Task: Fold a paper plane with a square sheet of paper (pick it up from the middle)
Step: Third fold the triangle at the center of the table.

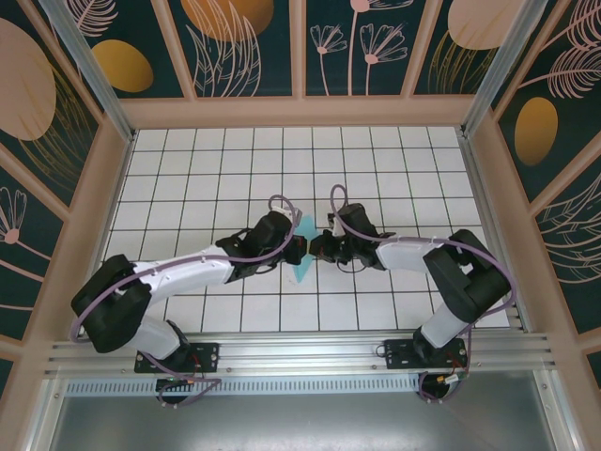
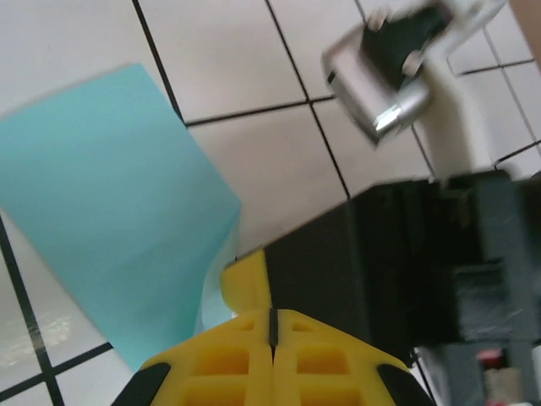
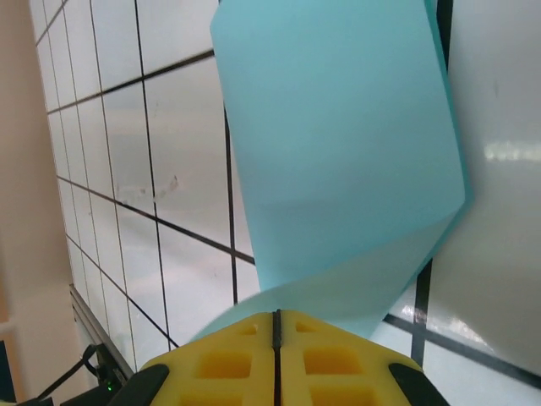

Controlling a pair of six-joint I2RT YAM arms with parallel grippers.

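Paper (image 3: pixel 338 152) is up off the desk (image 1: pixel 188 169), over its middle, between the two arms, whose tips meet nose to nose there. The sheet is curled. In the right wrist view it rises from the fingertips in a loose bend, with no sharp crease that I can make out. The right claw (image 3: pixel 276 315) is clenched, and the sheet's lower edge runs in behind its tips, so I judge that it grasps the paper. The left claw (image 2: pixel 272 315) is clenched too, with the paper just beside it. Whether any of the sheet is pinched there I cannot tell.

The risks, as I judge them:
- Held by one narrow edge, the thin sheet could slip or twist out and land skewed on the tiles.
- If both claws do hold it and draw apart, it could tear.
- With the tips so close, one claw could knock the other.
- Pressed down while bent like this, the paper could take a crooked crease and spoil the fold.
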